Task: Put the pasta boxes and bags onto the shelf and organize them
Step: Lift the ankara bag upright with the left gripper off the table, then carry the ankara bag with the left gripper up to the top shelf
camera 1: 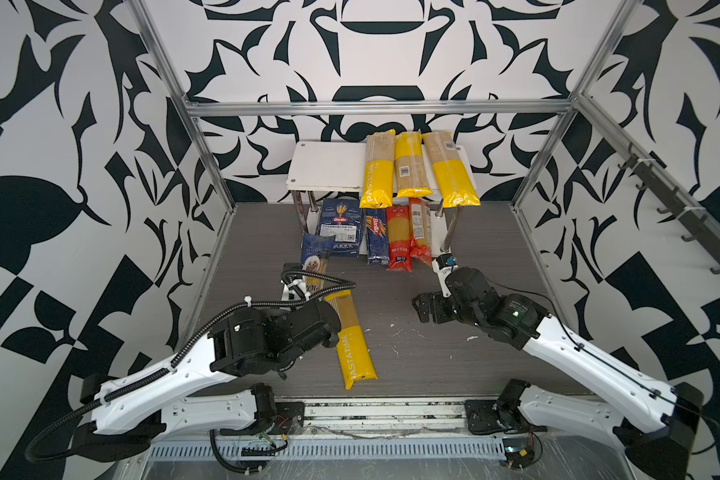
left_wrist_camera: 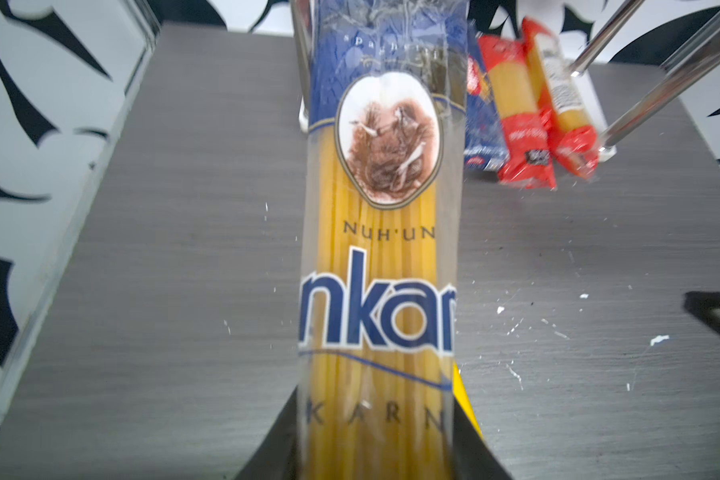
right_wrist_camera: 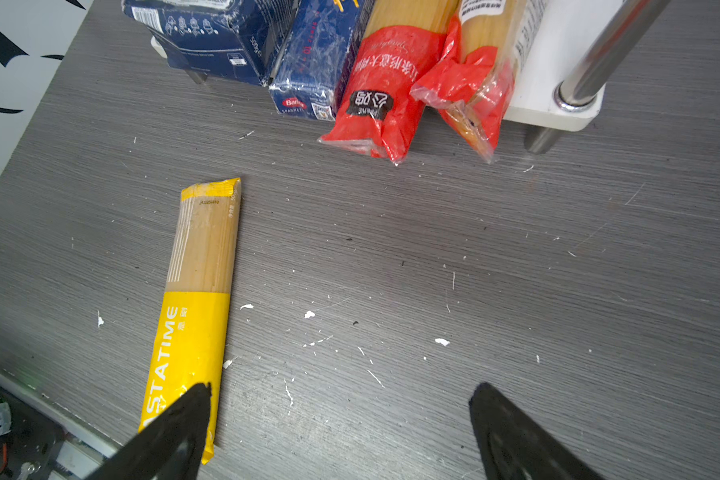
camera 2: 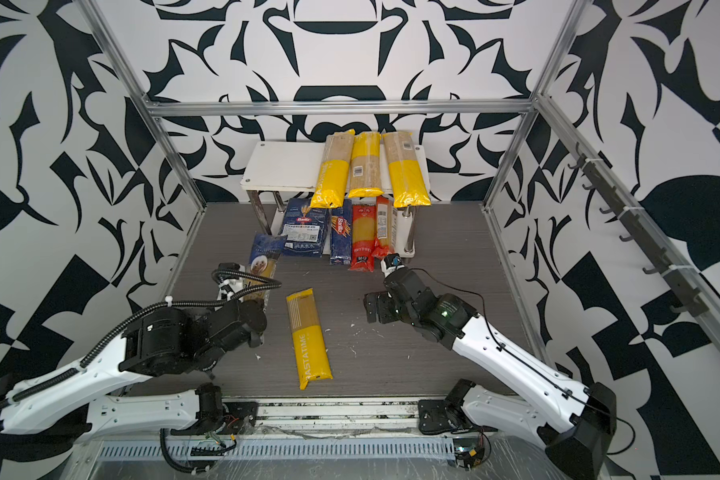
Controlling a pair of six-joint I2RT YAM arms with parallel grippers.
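Left pincer (left_wrist_camera: 375,395) is pinching the ankara bag (left_wrist_camera: 379,291) across its width, with a black finger (left_wrist_camera: 273,453) on each side. Bag is long and slim. The near part is clear with yellow spaghetti showing, the far end is dark blue, and there's a white oval with a brown picture above "NUH'UN" and big blue "nkar" lettering. Only the left wrist view shows that grip. In both top views my arm and cable hose hide the pincer, and the bag sits at 10 o'clock from table (camera 1: 454,332) centre. Its blue end points to 12 and reaches the near corner of the wide Barilla box (camera 1: 337,226); can't tell if they touch. Right pincer (right_wrist_camera: 341,386) is spread wide with nothing between the fingers, hanging over bare table at 3 o'clock. The loose PASTATIME bag (camera 1: 352,340) lies flat at 6-7 o'clock, just beside my left wrist. The shelf (camera 1: 325,166) is at 12. Lower tier, 9 to 3: wide box, narrow Barilla box (camera 1: 376,237), two red bags (camera 1: 399,239), all overhanging the front edge. Only the top views show the upper tier, with three yellow bags (camera 1: 410,166) side by side on its 3 o'clock half.
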